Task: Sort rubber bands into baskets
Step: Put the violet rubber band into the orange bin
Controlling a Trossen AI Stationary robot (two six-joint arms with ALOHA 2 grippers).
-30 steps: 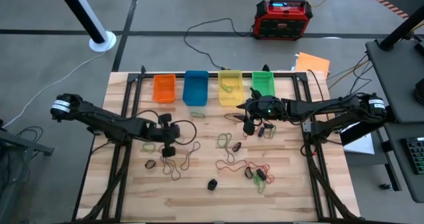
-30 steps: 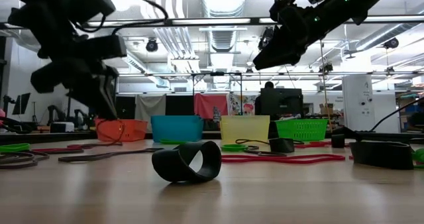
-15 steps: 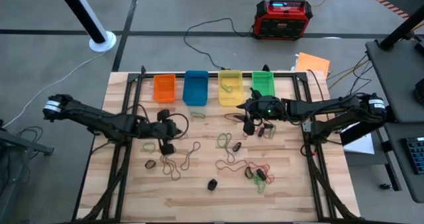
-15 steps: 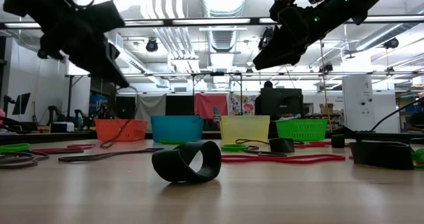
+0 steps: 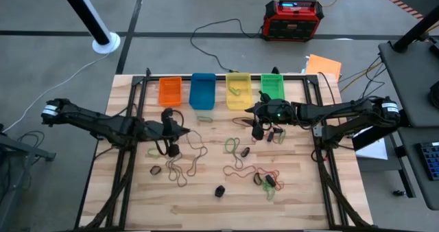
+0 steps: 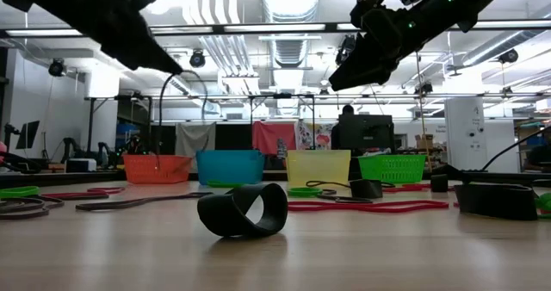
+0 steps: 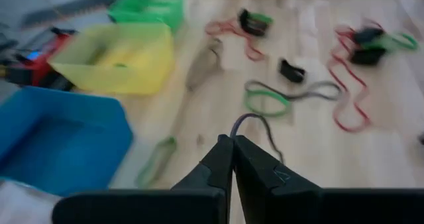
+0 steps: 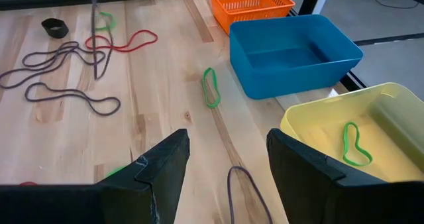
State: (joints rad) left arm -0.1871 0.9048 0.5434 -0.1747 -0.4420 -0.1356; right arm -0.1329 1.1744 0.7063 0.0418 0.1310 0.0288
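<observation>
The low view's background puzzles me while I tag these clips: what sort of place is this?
Probably a large robotics lab or workshop. Exposed ceiling ducts and strip lights run overhead, a person sits at a monitor far behind the baskets, and the wooden table stands on bare concrete.

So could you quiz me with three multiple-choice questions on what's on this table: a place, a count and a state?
1. Where do the baskets stand?
A. in a row along the table's far edge
B. stacked in the middle
C. on the floor

2. How many baskets are there?
A. two
B. four
C. six

3. How is the left claw?
A. wide open over the green basket
B. shut on a dark rubber band
C. resting inside the yellow basket

Answers:
1. A: orange basket, blue basket, yellow basket and green basket line that edge.
2. B: one of each colour.
3. B: the left claw has its fingers together, with a dark rubber band looping out of the tips.
</observation>
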